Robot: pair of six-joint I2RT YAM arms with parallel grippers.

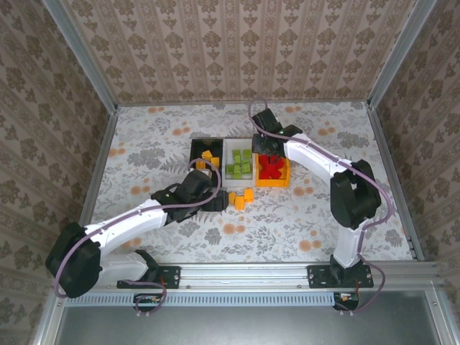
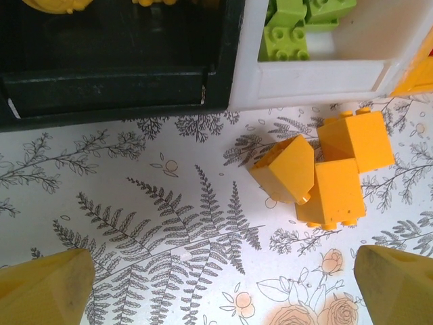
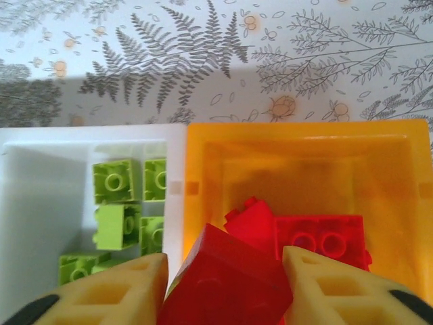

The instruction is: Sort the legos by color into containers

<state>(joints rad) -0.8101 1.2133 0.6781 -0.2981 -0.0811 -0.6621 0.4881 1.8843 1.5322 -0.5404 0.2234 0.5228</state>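
So the right gripper [image 3: 224,257] is letting go of a red lego [image 3: 230,291], right over the orange bin [image 3: 203,176]. The left gripper [image 2: 220,271] is wide open above the table [image 2: 149,223] – three yellow legos [image 2: 318,169] lie loose beside the white bin [image 2: 318,78].

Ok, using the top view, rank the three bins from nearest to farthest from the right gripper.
1. Orange bin, directly under the right gripper, which is letting go of a red lego.
2. White bin, middle of the row, to the left.
3. Black bin, left end of the row.
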